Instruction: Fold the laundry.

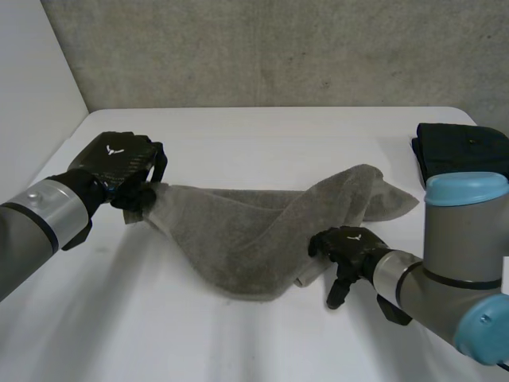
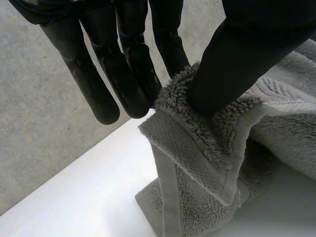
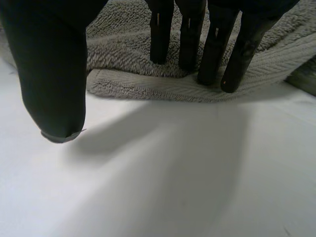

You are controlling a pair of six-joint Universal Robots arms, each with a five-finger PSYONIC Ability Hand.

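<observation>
A grey towel (image 1: 246,231) lies crumpled across the middle of the white table (image 1: 238,127). My left hand (image 1: 119,159) holds the towel's left corner a little above the table. In the left wrist view its thumb (image 2: 247,54) presses that corner (image 2: 207,163) against the fingers (image 2: 123,74), so the hand is shut on the towel. My right hand (image 1: 346,243) is at the towel's near right edge. Its straight fingers (image 3: 217,54) reach the towel's hem (image 3: 148,84), and its thumb (image 3: 49,74) stands apart over bare table; the hand is open.
A dark folded cloth (image 1: 461,151) lies at the table's back right edge, behind my right arm. Bare table (image 3: 173,173) stretches in front of the towel and behind it. A grey wall stands beyond the far edge.
</observation>
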